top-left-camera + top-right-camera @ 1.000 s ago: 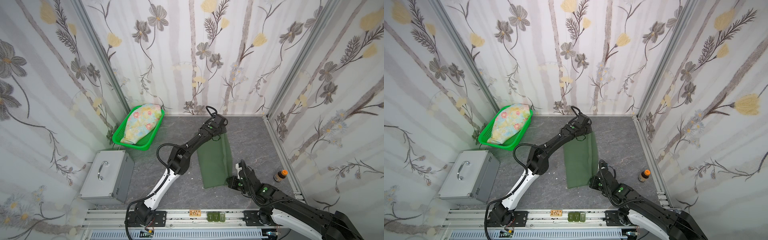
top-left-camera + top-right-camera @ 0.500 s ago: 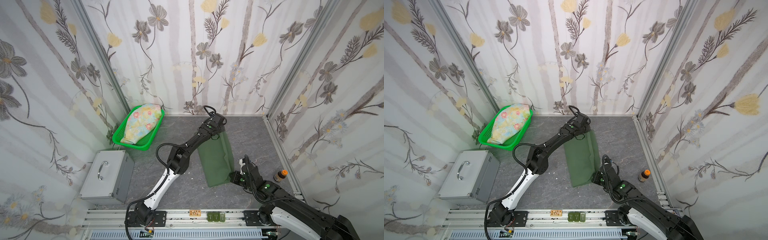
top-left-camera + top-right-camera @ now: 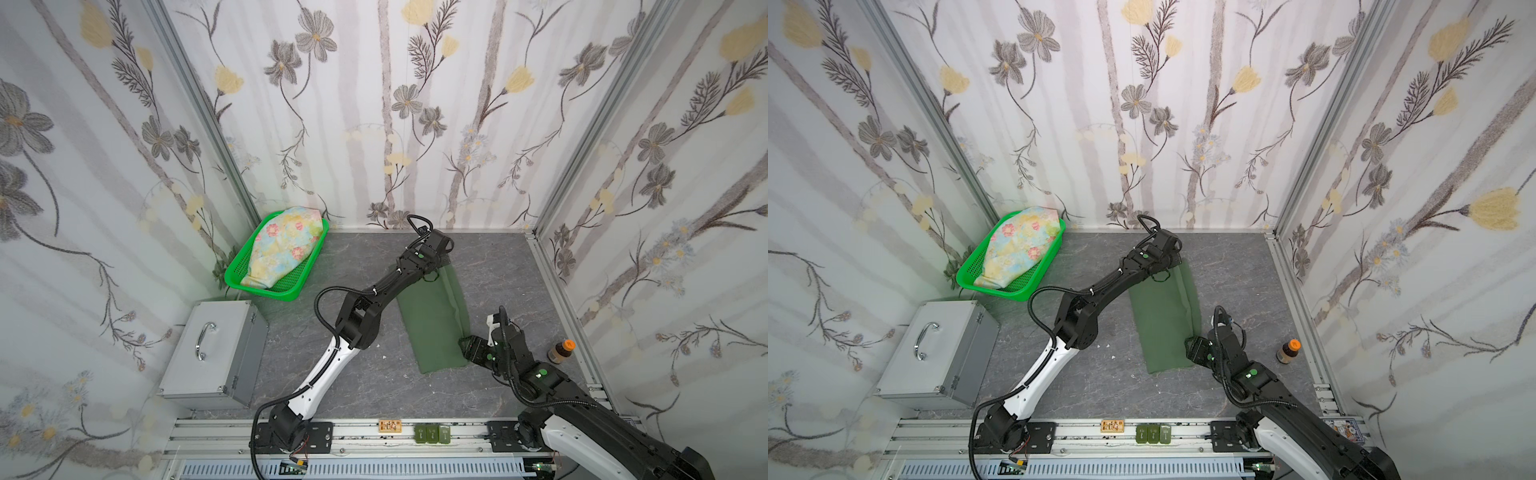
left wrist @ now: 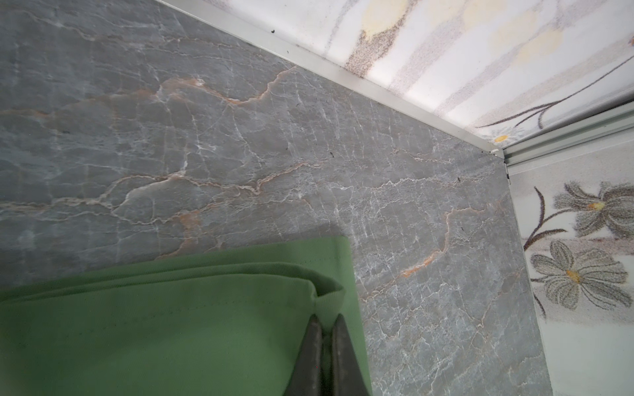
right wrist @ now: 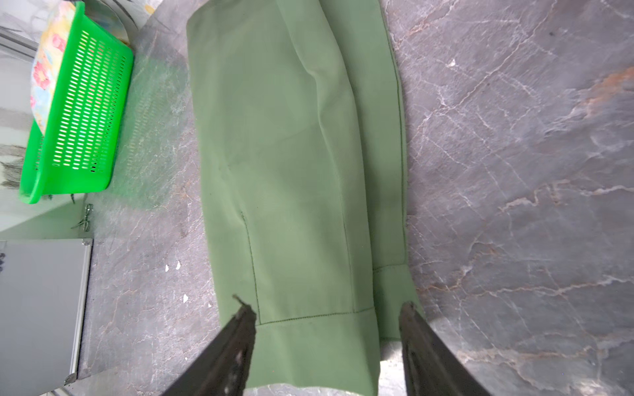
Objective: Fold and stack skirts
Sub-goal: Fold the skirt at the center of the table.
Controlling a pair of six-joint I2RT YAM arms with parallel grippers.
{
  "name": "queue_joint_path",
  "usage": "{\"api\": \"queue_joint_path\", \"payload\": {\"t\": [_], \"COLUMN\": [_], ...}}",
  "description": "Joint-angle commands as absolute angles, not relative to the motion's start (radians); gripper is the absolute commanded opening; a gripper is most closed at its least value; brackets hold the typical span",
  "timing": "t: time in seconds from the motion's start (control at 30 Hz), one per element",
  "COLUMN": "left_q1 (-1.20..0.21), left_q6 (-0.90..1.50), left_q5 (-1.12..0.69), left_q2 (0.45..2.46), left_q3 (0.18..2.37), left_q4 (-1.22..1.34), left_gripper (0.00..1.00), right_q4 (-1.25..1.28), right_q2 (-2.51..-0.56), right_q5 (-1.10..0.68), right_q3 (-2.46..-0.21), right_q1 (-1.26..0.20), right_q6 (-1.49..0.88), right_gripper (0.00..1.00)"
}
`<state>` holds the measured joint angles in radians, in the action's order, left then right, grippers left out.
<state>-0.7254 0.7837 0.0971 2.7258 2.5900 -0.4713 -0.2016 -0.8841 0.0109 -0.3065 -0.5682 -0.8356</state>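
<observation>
1. The green skirt (image 3: 434,320) lies flat in the middle of the table (image 3: 498,270). It is folded the long way into a narrow strip.
2. The flowery skirt (image 3: 282,249) sits bunched up in the basket (image 3: 262,289) at the far left corner. It is well apart from the green one and not folded yet.
3. The left fingers (image 4: 314,356) are clenched on the far corner of the green skirt. In the left wrist view they seem to pinch just the top layer.
4. The right fingers (image 3: 469,345) are spread wide and hold nothing. They hang over the near end of the green skirt, one on each side of the hem.
5. I think the skirt is soft, light and floppy. It will sag when lifted, and the layers may slide apart.
6. The best places to grab look like the corners and the stitched hem, where the cloth is thicker. Holding two corners at once should keep the next fold straight.
7. A second ago the right fingers were shut tight at the near right corner. Now they have let go and opened.
8. The left fingers have stayed shut on the far corner, and the green skirt lies in much the same place.
</observation>
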Motion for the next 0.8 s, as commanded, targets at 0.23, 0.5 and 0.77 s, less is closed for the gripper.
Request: {"api": "queue_joint_path", "payload": {"t": [0.23,0.5,0.77], "left_q1": [-0.71,-0.707,-0.707], "left_q6": [0.844,0.838,0.833], "left_q5": [0.105,0.088,0.083], "left_q2": [2.734,2.731,2.722], "left_q3": [2.595,2.592,2.589], "left_q4": [-0.416,-0.416,-0.416], "left_gripper": [0.0,0.0,0.0], "right_q4": [-0.235,-0.158,-0.212], "right_q2": [-0.887,-1.069,-1.047], "right_q5": [-0.032,-0.061,-0.024], "right_q3": [-0.252,-0.301,-0.352], "right_q1": [-0.567,-0.567,-0.566], "right_q6": [-0.823,-0.794,-0.782], "right_gripper": [0.54,0.32,0.0]}}
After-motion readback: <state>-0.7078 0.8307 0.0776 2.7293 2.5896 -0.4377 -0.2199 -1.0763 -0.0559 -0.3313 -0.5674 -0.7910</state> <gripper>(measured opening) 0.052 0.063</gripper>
